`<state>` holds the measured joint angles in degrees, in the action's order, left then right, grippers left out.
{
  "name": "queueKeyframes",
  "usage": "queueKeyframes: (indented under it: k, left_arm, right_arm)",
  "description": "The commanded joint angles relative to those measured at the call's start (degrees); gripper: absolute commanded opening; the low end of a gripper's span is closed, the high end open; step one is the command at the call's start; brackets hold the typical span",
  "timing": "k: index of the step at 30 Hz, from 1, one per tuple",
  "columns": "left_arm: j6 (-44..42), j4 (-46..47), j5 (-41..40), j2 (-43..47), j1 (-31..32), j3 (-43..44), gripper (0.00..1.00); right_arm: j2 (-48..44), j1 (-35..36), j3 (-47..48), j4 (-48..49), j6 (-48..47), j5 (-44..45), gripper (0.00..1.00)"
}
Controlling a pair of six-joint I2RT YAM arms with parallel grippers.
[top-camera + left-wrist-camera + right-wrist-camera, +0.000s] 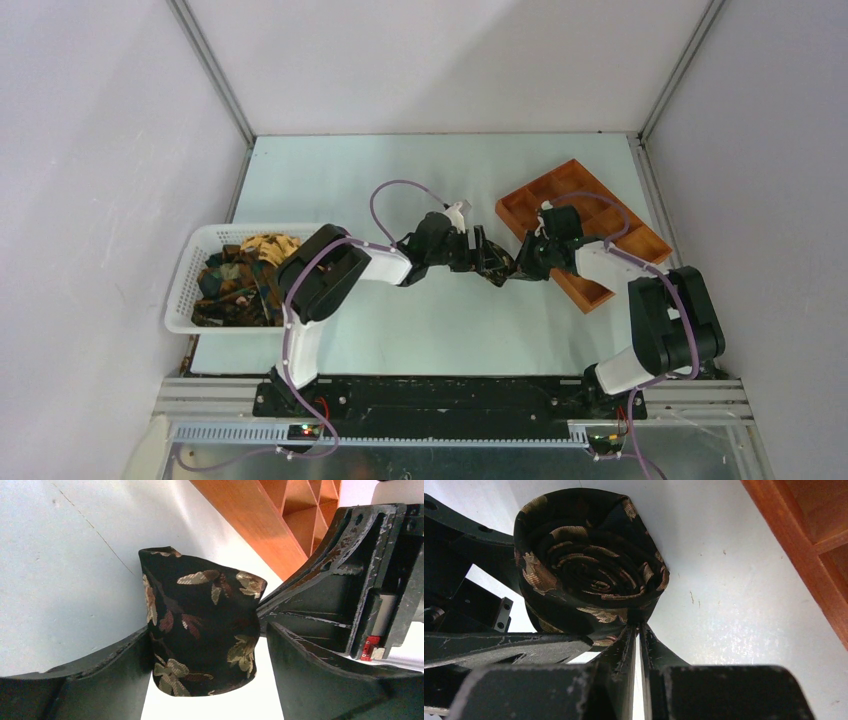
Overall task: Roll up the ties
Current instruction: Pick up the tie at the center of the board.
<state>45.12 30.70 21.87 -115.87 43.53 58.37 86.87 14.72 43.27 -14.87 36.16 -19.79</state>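
Over on the left the white mesh basket [181,292] sits at the edge of the surface [420,335], and it holds a loose heap of ties [236,276], presumably parked there to wait their turn. They are too tangled for me to count. The left arm [330,275] reaches from beside the basket to the middle, where a single rolled tie [496,272] rests on the surface. Its jaws stand wide, one on either side of the roll; the left wrist view shows the roll [205,630] between them with a sliver of daylight on one side, so they flank it without squeezing. To my eye they are there as a fence, to keep the coil from springing loose or tipping. From the other side the right arm [660,320] comes in. Its jaws are all but closed and pinch the fabric at the outer edge of the coil [589,575], most likely to hold the last wrap tight so that the spiral stays wound. Just to the right lies one orange compartment tray [575,185], set near enough that the roll has only a short way to go, if that is where it belongs. The compartments I can see are bare. So: one basket, one roll, one tray, two arms.
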Motion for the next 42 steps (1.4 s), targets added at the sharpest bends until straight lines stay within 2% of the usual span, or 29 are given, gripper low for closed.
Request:
queueKeyframes:
  k: [1, 2, 12, 23, 29, 36, 42]
  left_arm:
    - [0.04, 0.13, 1.38, -0.97, 0.72, 1.36, 0.82]
    - [-0.13, 0.05, 1.26, -0.91, 0.74, 1.29, 0.78]
    - [-1.55, -1.26, -0.08, 1.12, 0.68, 0.68, 0.69]
    - [-6.95, -9.81, -3.50, 3.59, 1.19, 5.03, 0.62]
    - [-9.19, -12.65, -4.43, 3.79, 1.94, 7.20, 0.61]
    - [-13.79, -19.76, -10.75, 4.61, 4.01, 9.98, 0.63]
    - [-13.42, -23.31, -13.55, 3.32, 4.47, 11.19, 0.71]
  right_arm:
    - [0.55, -0.43, -0.11, 1.15, -1.10, -0.38, 0.09]
    - [0.51, -0.47, -0.11, 1.16, -1.09, -0.35, 0.09]
    - [-1.98, -1.61, -0.11, 0.80, -1.44, -1.77, 0.08]
    - [-15.18, -6.49, -0.11, -3.92, -2.42, -1.64, 0.08]
    - [-17.35, -8.50, -0.12, -6.30, -3.27, -0.13, 0.09]
    - [-12.70, -8.35, -2.79, -2.53, -0.85, -2.77, 0.09]
    - [-10.62, -8.16, -3.71, -0.33, -0.30, -3.71, 0.08]
